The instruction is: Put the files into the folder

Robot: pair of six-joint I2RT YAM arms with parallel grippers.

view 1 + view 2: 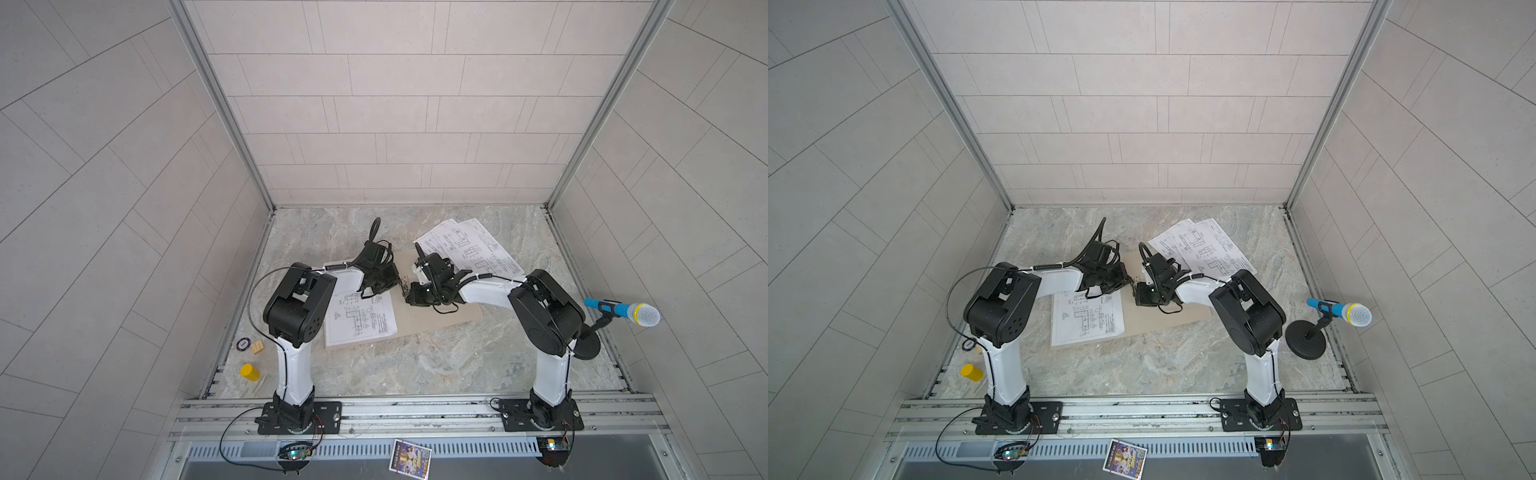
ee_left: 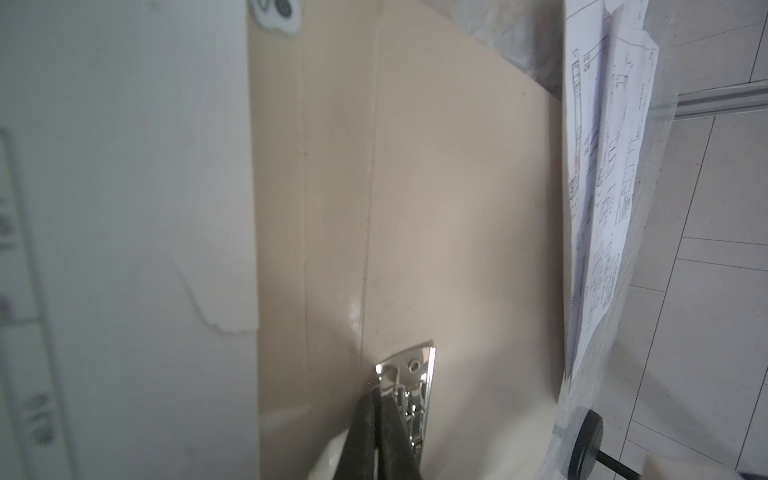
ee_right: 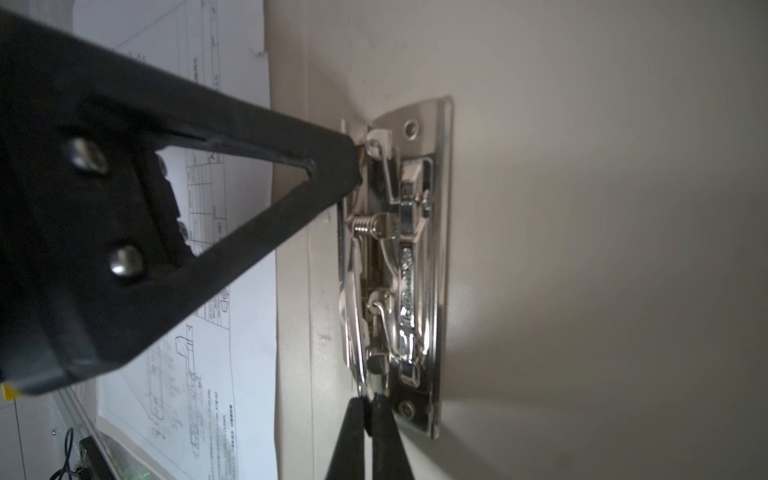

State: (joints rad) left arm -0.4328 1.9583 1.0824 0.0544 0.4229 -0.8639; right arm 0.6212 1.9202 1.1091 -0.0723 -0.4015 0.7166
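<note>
Clearly the left gripper (image 2: pixel 379 399) and right gripper (image 3: pixel 368 405), each pressed together, touch opposite ends of the clip (image 3: pixel 399 266) in the open folder (image 1: pixel 440 320). A slipping tip could let it snap back; sheets (image 1: pixel 469 245) lie at the clip's one o'clock, one sheet (image 1: pixel 359 320) at seven.

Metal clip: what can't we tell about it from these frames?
- Right wrist view: left claw covers one end of the clip, right claw the other; any grip is unclear.
- Both top views: clip nearly hidden under both claws.
- Left wrist view: bottom edge cuts the clip; nearby sheet blurred.
</note>
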